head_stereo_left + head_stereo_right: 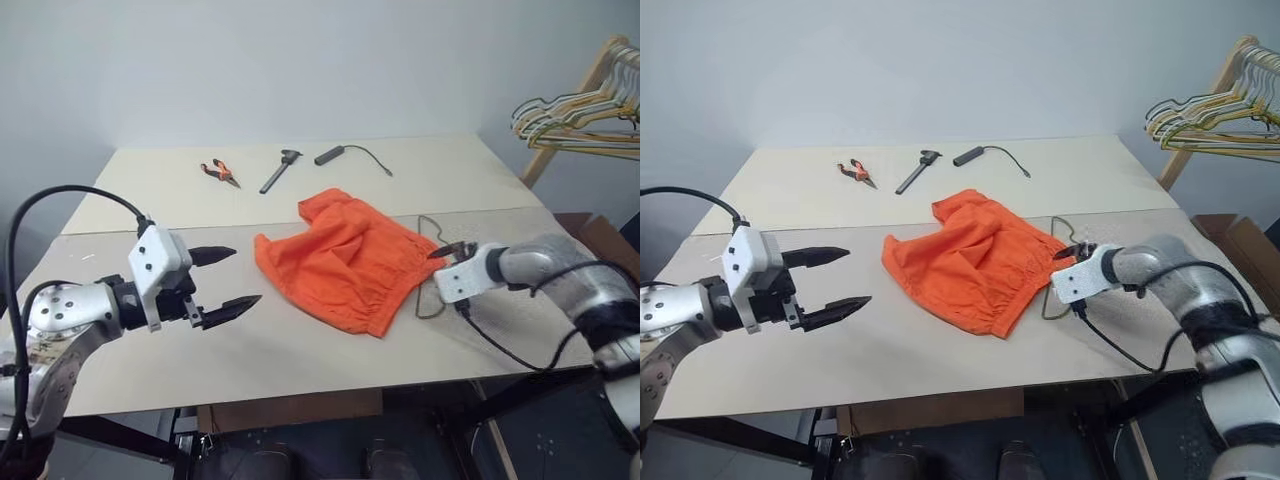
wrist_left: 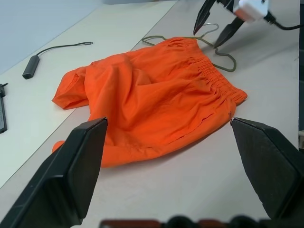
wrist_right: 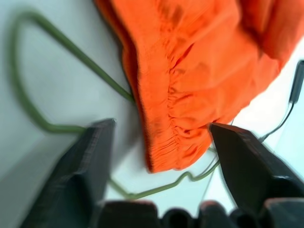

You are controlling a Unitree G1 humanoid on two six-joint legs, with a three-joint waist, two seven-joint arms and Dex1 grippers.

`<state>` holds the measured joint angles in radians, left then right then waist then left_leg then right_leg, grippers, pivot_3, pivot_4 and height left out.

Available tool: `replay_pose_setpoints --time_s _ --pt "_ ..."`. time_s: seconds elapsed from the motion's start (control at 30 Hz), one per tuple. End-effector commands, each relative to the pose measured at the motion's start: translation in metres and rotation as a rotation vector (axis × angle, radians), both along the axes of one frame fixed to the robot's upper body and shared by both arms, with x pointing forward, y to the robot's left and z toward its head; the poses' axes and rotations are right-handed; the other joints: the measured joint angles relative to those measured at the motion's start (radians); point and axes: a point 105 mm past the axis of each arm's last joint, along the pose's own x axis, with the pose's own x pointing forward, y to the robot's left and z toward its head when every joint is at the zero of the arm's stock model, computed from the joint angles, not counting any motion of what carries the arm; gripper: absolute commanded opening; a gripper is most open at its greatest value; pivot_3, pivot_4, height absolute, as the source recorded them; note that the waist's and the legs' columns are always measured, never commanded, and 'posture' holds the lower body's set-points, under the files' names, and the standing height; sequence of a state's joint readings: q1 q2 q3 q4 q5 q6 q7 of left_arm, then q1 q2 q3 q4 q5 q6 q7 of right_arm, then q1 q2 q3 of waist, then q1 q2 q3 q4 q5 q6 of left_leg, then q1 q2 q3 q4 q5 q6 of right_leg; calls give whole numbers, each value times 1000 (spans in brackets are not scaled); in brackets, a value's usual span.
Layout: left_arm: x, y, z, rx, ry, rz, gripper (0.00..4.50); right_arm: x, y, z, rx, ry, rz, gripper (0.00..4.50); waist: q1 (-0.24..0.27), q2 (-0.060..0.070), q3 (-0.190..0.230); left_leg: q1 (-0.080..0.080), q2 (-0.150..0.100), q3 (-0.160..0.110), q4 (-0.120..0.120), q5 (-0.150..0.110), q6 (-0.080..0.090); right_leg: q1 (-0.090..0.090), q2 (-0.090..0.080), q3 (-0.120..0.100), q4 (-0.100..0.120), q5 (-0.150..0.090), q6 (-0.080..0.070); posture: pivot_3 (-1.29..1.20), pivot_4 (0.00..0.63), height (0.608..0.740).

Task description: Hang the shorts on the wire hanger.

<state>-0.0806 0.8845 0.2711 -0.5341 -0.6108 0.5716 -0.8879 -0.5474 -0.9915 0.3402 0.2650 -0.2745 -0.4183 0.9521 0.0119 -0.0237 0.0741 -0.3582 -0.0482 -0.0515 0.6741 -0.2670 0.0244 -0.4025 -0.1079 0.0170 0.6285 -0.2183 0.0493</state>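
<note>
My left hand (image 1: 222, 277) hangs above the near left part of the table (image 1: 300, 350), its two black fingers spread wide and holding nothing, aimed across at the shorts (image 1: 345, 262). These lie crumpled in the middle of the table: bright orange, soft matte cloth, folded over itself, with the gathered elastic waistband puckered along the edge that faces my right side. Beyond them, at the far side, lie small orange-handled pliers (image 1: 220, 172), a dark hand tool (image 1: 281, 170) and a black cabled device (image 1: 332, 155).

The wire hanger (image 2: 223, 58) is thin, olive-green coated metal; most of it is tucked under the waistband, and a bent loop of it pokes out on the table just beside my right hand (image 1: 452, 253). That hand is open too, empty, fingers pointing down at the waistband corner and the exposed wire.

I judge the hanger is not yet properly inside the shorts. To do this well I should pinch the wire at its exposed bend, keep it low and flat, and have my left hand lift a fold of cloth so the wire slides in rather than bunching the fabric. The wire is slippery and springy; a shallow grip may let it twist away.

Far right, a bunch of yellow, green and white hangers (image 1: 575, 125) sits on a wooden rack.
</note>
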Motion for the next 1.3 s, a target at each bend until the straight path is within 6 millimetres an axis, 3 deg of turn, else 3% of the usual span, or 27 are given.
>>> replay_pose_setpoints --time_s 0.03,0.17,0.3,0.4,0.53,0.67,0.87,1.03,1.17,1.3 --pt "1 3 8 24 -39 -11 4500 -39 42 28 186 59 66 4480 -1 0 0 0 0 0 0 0 1 0 0 0 0 0 0 32 30 740" --pt "4 1 8 32 -40 -25 4500 -70 86 13 332 181 30 4480 -9 0 0 4 4 2 1 0 1 4 3 1 0 -1 2 22 31 740" --pt "5 0 9 34 -40 -36 4500 -60 109 -8 361 177 -173 4480 -5 0 0 9 8 3 3 -1 0 11 6 0 -2 -4 7 15 35 740" --pt "6 0 9 37 -39 -39 4500 -64 125 -23 332 212 -238 4480 1 0 0 7 8 3 4 -1 0 8 7 0 -2 -4 6 15 36 740" --pt "6 1 9 44 -40 -40 4500 -47 130 -40 251 119 -350 4480 0 0 0 2 8 3 4 -2 -3 0 9 0 -1 1 -3 15 36 740" --pt "8 -1 7 57 -41 -46 4500 -35 127 -39 202 18 -387 3647 -2 0 0 2 8 3 4 -3 -5 -1 12 1 -1 1 -4 15 37 740" --pt "23 -7 -3 138 -72 -57 4500 -28 102 -27 119 -88 -386 1652 0 0 0 2 8 3 4 -3 -5 0 12 0 -2 1 -4 -5 30 740" --pt "43 -8 -24 328 -129 -96 4500 -26 85 -10 87 -142 -335 25 -8 0 0 1 9 5 3 -3 -5 0 13 0 -2 1 -4 -25 18 740" --pt "67 -10 -59 580 -206 -142 4500 -34 85 10 179 -82 -279 25 -18 0 0 1 10 6 3 -3 -5 0 14 1 -3 1 -4 -54 6 740" --pt "92 -16 -79 636 -240 -118 4500 -40 81 20 215 -64 -256 25 -27 -1 -1 1 10 6 4 -3 -5 0 14 1 -3 2 -4 -88 0 740"
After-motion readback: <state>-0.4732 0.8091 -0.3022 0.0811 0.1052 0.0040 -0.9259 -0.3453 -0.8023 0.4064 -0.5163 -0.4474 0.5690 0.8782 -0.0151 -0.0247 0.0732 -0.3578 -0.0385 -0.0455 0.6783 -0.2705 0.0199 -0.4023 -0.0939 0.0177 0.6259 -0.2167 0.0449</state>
